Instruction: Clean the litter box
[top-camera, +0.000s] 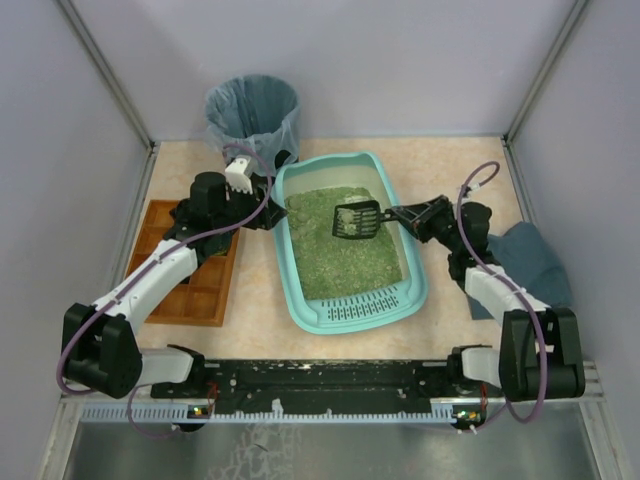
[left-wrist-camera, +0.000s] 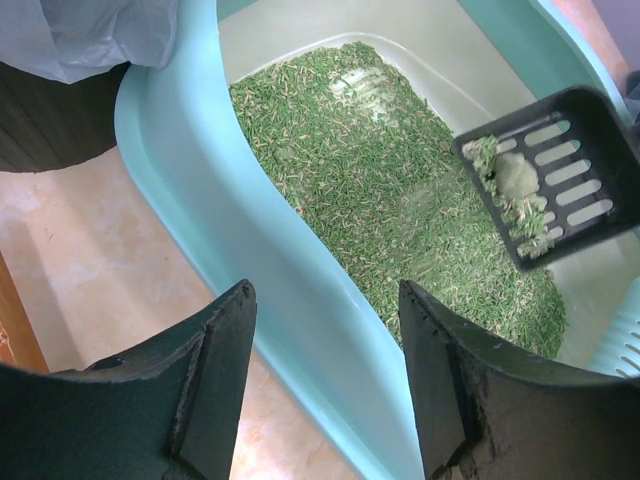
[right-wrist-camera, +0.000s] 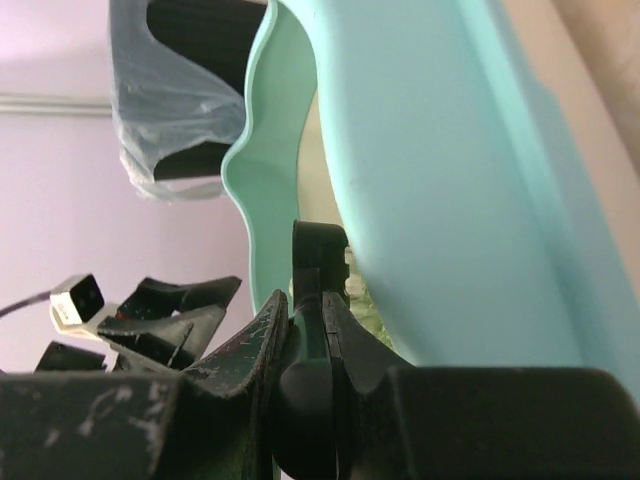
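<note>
My right pincer (top-camera: 405, 213) is clamped shut on the handle of a black slotted scoop (top-camera: 356, 220). The scoop hangs over the green litter and holds a pale clump. The teal litter box (top-camera: 360, 310) lies mid-desk (top-camera: 450, 170), with its grate lip at the near end. My left pincer (left-wrist-camera: 325, 385) hovers by the box's left rim near the far corner, jaws apart. They do not press the rim. A bagged black bin (top-camera: 252, 110) stands just beyond that corner.
</note>
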